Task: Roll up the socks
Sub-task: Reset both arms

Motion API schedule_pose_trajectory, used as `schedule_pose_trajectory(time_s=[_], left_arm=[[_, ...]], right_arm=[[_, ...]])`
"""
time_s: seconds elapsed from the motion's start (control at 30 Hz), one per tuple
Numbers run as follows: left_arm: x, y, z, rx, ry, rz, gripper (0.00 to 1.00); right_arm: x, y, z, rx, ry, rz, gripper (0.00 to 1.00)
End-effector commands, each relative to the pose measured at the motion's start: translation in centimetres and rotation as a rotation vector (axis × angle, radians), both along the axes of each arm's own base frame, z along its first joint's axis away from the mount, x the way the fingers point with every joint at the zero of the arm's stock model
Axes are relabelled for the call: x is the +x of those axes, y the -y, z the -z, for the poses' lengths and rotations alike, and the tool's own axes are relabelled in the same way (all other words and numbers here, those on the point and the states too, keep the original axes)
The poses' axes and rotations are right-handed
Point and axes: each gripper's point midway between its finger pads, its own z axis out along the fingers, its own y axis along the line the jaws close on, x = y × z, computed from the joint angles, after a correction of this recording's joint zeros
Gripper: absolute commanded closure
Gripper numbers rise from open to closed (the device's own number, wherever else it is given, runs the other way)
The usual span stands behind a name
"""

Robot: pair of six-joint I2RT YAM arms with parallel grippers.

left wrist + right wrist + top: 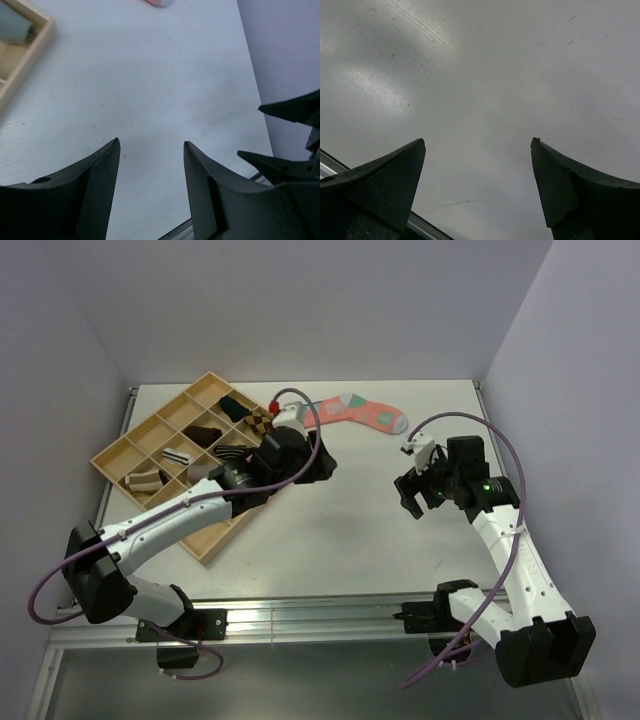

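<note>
The short white sock with thin black stripes (177,455) lies rolled in a compartment of the wooden tray (112,448). The brown sock with tan bands (143,478) sits in the compartment nearer the front. My left gripper (323,467) hangs over bare table just right of the tray, open, with nothing between its fingers (151,142). My right gripper (411,500) hovers at the table's right side, jaws wide open and empty (479,141), only white table beneath it. Neither gripper touches a sock.
A coral-pink sock (365,412) with teal and grey patches lies flat at the back, its tip showing in the left wrist view (159,2). Several other rolled socks fill tray compartments. The tray's corner (30,47) is left of my left gripper. Walls close in the back and both sides.
</note>
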Motion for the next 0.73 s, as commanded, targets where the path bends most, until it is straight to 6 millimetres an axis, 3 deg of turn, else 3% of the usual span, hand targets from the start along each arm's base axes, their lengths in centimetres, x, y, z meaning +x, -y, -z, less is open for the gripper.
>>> schedule_pose_trajectory(time_s=[0.0, 0.17, 0.7], left_arm=[[-0.6, 2.9, -2.6, -0.068, 0.110, 0.054, 0.42], [-2.8, 5.4, -1.7, -0.066, 0.100, 0.150, 0.42], [-3.4, 5.9, -0.8, -0.074, 0.089, 0.167, 0.42]], right_arm=[[-0.5, 0.1, -2.1, 0.036, 0.039, 0.041, 0.07], [-0.9, -0.2, -2.4, 0.062, 0.057, 0.045, 0.05], [-1.2, -1.0, -3.0, 0.103, 0.066, 0.020, 0.04]])
